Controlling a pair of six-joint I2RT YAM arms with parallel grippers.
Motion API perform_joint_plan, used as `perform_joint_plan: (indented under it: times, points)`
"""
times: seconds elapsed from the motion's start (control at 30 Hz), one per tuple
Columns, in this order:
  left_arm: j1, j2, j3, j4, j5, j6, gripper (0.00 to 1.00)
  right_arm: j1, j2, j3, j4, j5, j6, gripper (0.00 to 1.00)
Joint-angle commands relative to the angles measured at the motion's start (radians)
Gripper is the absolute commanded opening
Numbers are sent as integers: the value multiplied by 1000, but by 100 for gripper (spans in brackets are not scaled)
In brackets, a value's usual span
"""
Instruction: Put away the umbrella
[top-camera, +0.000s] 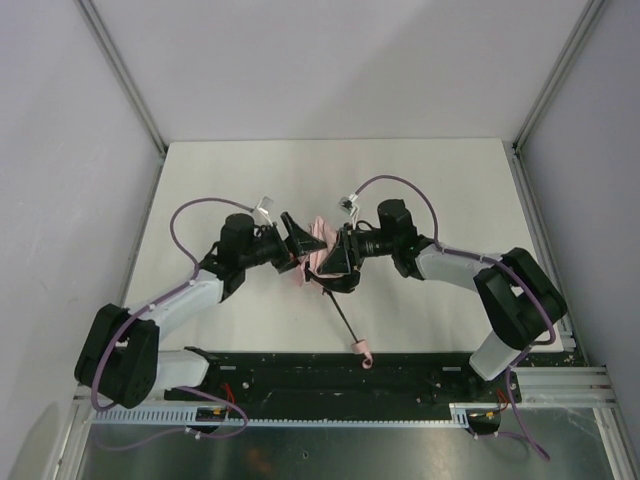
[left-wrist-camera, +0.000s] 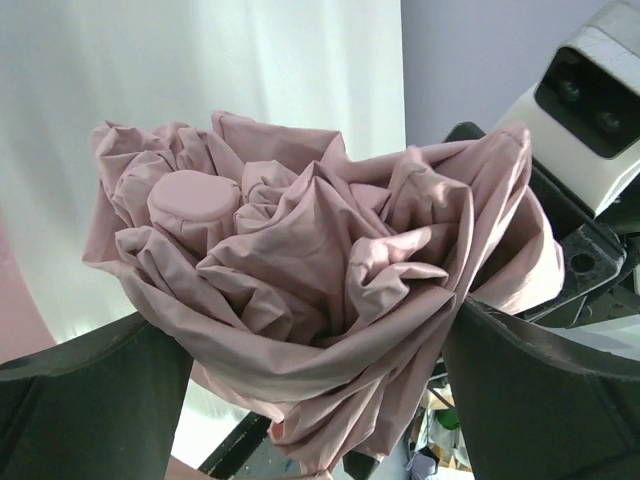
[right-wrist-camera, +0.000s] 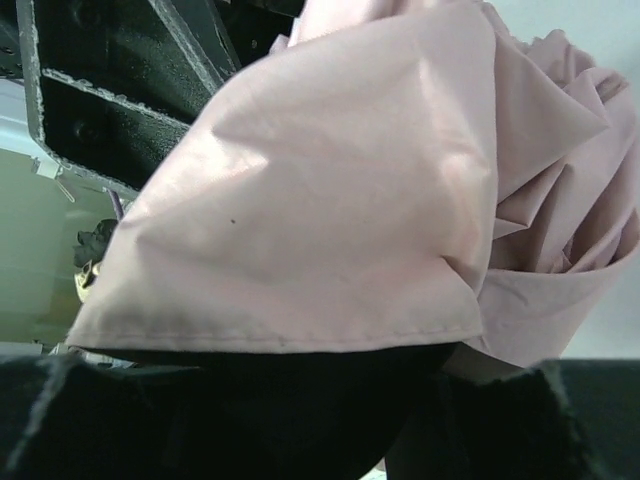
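The umbrella (top-camera: 318, 240) hangs as a crumpled bundle of pale pink fabric between the two arms at the table's middle. Its thin black shaft (top-camera: 340, 318) slants toward the near edge and ends in a small pink handle (top-camera: 361, 350). My right gripper (top-camera: 336, 260) is shut on the fabric from the right. In the right wrist view the cloth (right-wrist-camera: 300, 200) drapes over the dark fingers (right-wrist-camera: 200, 420). My left gripper (top-camera: 300, 240) stands wide open on the left. In the left wrist view its fingers (left-wrist-camera: 90, 400) flank the bunched canopy (left-wrist-camera: 300, 250).
The white table (top-camera: 300, 180) is ringed by pale walls and aluminium posts (top-camera: 125, 80). A black rail (top-camera: 320, 372) runs along the near edge, just below the handle. The right arm's wrist camera (left-wrist-camera: 595, 95) sits close behind the fabric.
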Motion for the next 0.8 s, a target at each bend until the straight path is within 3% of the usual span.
perform_joint_plan:
  times: [0.0,0.13,0.27,0.33,0.43,0.6,0.67,0.77]
  points:
    - [-26,21,59,253,80,9,93,41,22,16,66,-128,20,0]
    - [-39,7,62,279,71,12,72,67,16,61,-81,-54,-64,0]
    - [-42,-6,47,307,52,-1,42,89,-7,88,-177,26,-84,1]
    - [-45,-18,40,324,35,-4,26,100,-32,100,-244,88,-93,10]
    - [-52,-45,30,354,6,-12,5,110,-88,106,-355,258,-87,40]
    - [-61,-118,0,375,-85,-27,0,142,-238,107,-555,578,-113,89]
    - [-65,-138,-7,376,-108,-32,0,173,-299,108,-565,652,-137,97]
    - [-66,-149,-8,377,-111,-53,0,199,-362,107,-541,723,-162,99]
